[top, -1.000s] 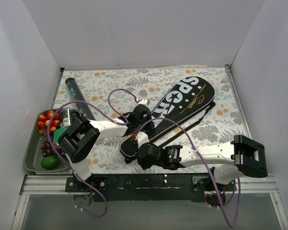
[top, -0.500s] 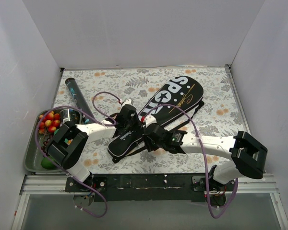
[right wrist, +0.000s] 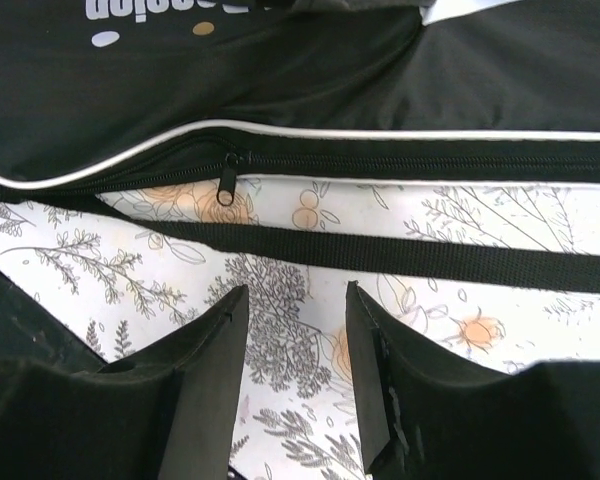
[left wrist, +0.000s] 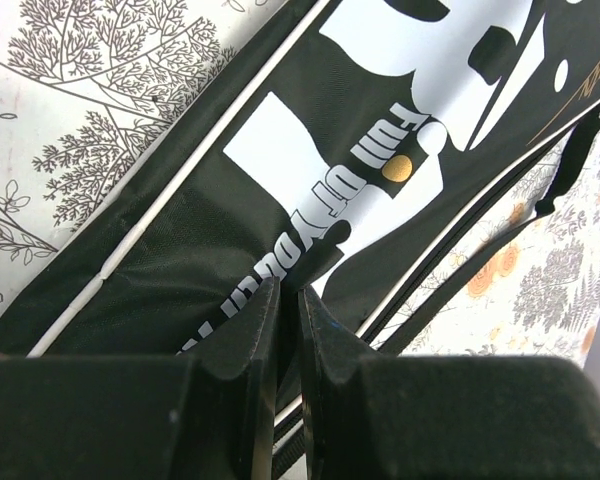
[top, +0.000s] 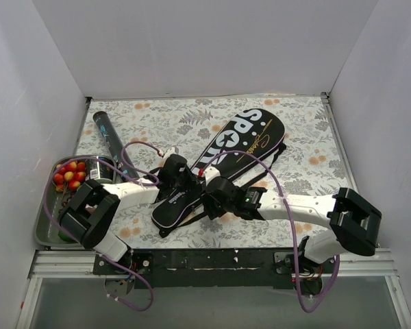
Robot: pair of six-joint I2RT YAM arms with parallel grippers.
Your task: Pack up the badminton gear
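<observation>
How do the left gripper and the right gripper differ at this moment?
The left gripper is closed to a sliver, pinching a fold of the racket bag; the right gripper is open and holds nothing. The left sits on the bag's printed face; the right hangs over tablecloth beside the zipper pull and strap. Both are black and at the bag's narrow end.

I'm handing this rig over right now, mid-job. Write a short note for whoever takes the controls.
Left gripper: shut on a fold of the racket bag, near its narrow end.
Right gripper: open, holding nothing, over the table beside the bag's zipper pull and strap.
Shuttle tube: lying at the table's far left, outside the bag.
Rackets, shuttlecocks: not seen in any view; may be inside the bag, unconfirmed.
Left to do: stow the tube, check the zip.
</observation>
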